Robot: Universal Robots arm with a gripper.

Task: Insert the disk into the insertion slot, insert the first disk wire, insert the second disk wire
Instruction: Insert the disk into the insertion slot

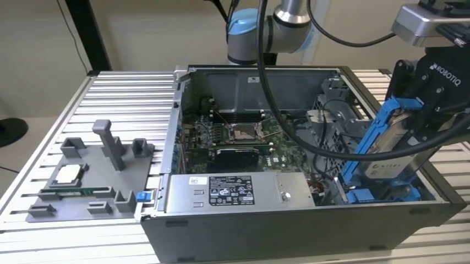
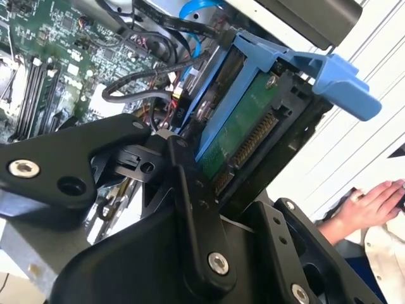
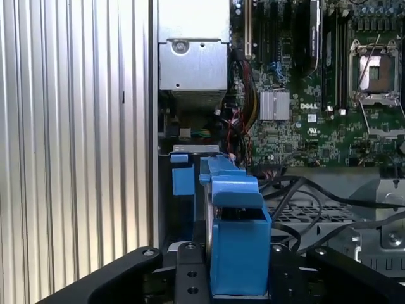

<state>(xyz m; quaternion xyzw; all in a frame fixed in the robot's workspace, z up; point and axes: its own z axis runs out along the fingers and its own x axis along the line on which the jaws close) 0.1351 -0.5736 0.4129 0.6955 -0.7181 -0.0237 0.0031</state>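
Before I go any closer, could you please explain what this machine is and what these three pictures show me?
It is a robot arm working over an open computer case on a slatted metal table. The exterior view looks at the scene from off the arm. Both wrist views come from cameras riding on the arm, looking past its end effector. The end effector grips the disk, a grey hard drive in a blue carrier, held upright with its lower end by the insertion slot at the exterior view's right. A grey parts fixture lies on the table at the exterior view's left. A person's hand shows in the second wrist view.
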